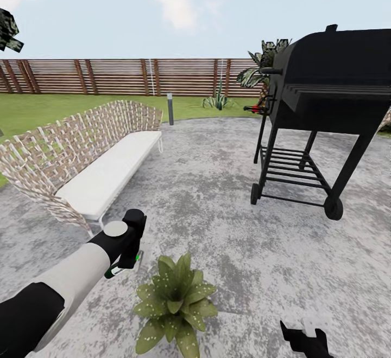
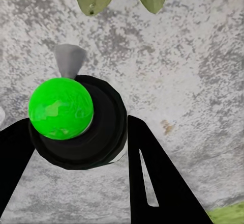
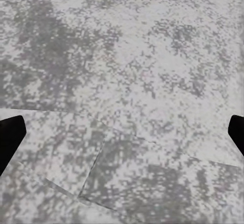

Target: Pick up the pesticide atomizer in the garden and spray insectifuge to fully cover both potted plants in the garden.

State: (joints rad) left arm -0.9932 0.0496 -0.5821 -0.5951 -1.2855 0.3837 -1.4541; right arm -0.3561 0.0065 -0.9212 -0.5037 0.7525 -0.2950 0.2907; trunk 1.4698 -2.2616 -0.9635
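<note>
i hold pesticide atomizer (image 2: 66,114) in left jaws | right jaws released | potted plant (image 1: 175,301) near, spraying left

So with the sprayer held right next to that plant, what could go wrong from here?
The left tool holds the atomizer off to one side of the potted plant, so spray may reach only the near leaves. Its nozzle direction is hard to tell, so mist could land on the paving instead. Lowering the arm could brush the leaves.
</note>
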